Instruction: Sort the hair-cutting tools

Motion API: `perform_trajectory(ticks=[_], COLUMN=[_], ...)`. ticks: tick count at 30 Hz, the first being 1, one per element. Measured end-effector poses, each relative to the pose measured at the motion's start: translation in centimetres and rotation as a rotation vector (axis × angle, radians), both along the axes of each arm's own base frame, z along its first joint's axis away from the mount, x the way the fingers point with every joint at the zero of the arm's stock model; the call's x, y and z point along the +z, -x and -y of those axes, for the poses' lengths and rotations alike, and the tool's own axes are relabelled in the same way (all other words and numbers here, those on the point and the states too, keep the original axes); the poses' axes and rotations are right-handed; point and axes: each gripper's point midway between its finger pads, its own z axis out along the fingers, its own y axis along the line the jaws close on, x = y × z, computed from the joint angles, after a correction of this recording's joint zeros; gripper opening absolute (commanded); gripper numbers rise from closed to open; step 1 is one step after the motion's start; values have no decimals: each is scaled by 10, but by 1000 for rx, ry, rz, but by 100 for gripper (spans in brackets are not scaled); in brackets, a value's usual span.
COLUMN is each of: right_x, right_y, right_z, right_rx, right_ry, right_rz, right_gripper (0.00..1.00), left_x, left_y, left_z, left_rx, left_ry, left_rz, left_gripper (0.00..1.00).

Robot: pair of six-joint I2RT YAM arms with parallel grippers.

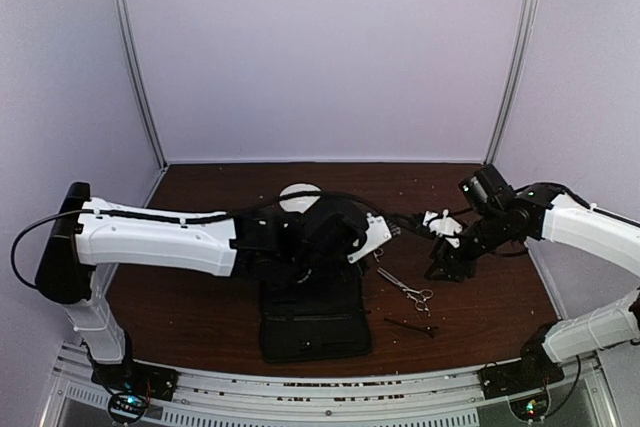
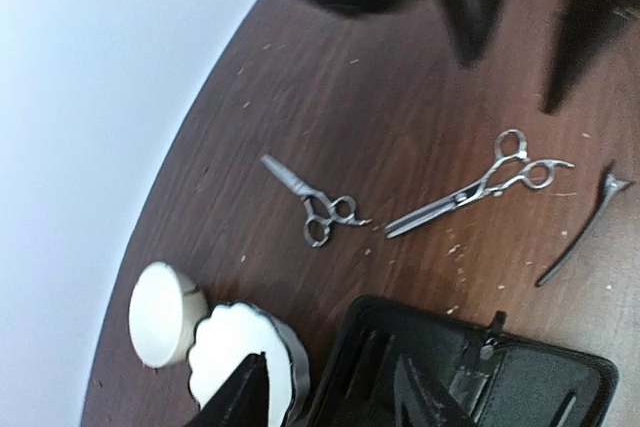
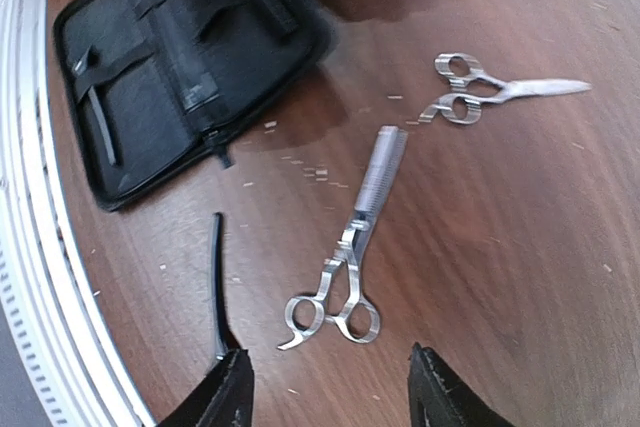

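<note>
Two silver scissors lie on the brown table. The longer pair (image 3: 352,247) lies just ahead of my right gripper (image 3: 335,402), which is open and empty above the table, its ring handles nearest the fingertips. The smaller pair (image 3: 490,92) lies farther off. A thin black stick (image 3: 217,282) lies beside the right gripper's left finger. Another thin stick (image 3: 100,125) seems to sit inside the case. My left gripper (image 2: 325,402) is open and empty over the bowls and case. Ahead of it lie the smaller scissors (image 2: 318,210), the longer scissors (image 2: 480,187) and the stick (image 2: 585,227).
An open flat black case (image 1: 315,325) lies near the table's front edge, also in the right wrist view (image 3: 170,57). Two white bowls (image 2: 160,312) (image 2: 250,352) stand one behind the other between the case and the back wall. Small pale crumbs dot the table.
</note>
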Motion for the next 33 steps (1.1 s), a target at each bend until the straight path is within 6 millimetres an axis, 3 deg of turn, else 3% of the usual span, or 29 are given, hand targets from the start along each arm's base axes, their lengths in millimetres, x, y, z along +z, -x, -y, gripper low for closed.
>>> perform_trajectory(ticks=[3, 6, 10, 13, 19, 26, 33], right_x=[-18, -43, -80, -100, -115, -119, -125], right_y=[16, 32, 54, 70, 73, 68, 72], right_z=[-20, -34, -40, -41, -39, -35, -33], right_rx=[103, 183, 265, 315, 324, 305, 317], right_ry=[57, 123, 228, 295, 368, 407, 432], right_rz=[-24, -76, -134, -176, -181, -161, -170], right_gripper=[49, 50, 55, 53, 49, 36, 35], left_x=[2, -28, -70, -82, -90, -115, -117], left_y=[-26, -44, -50, -53, -59, -57, -57], left_z=[-41, -86, -144, -173, -199, -227, -229], left_rx=[191, 374, 583, 711, 867, 978, 1007], left_ry=[101, 144, 174, 247, 373, 414, 444], left_rz=[-34, -98, -195, -260, -351, -427, -450], left_gripper=[56, 65, 67, 67, 65, 61, 60])
